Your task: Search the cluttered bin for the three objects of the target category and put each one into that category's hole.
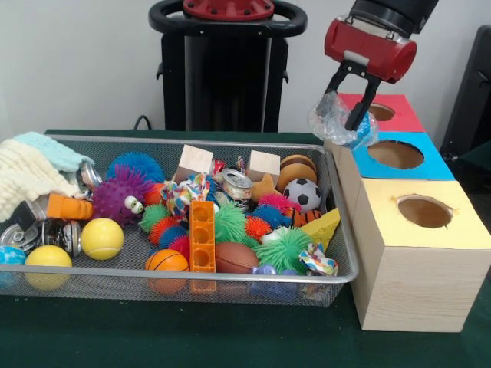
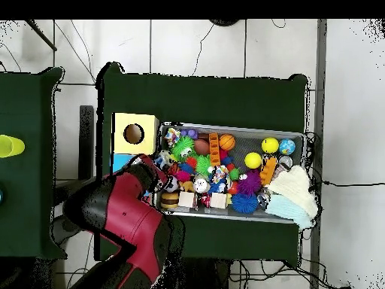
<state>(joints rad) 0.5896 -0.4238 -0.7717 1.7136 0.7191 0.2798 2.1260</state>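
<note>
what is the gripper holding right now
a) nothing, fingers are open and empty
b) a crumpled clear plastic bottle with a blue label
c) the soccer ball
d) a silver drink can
b: in the front view the gripper has its fingers closed on a crumpled clear plastic bottle with a bit of blue label, held above the edge of the blue-topped box, just short of the red-topped box's hole.

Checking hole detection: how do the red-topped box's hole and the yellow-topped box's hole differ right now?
The red-topped box's hole sits farthest from the camera in the front view, partly hidden by the gripper and the crumpled clear bottle it holds. The yellow-topped box's hole is nearest, fully exposed, nothing above it. Both are round cutouts in pale wooden boxes.
</note>
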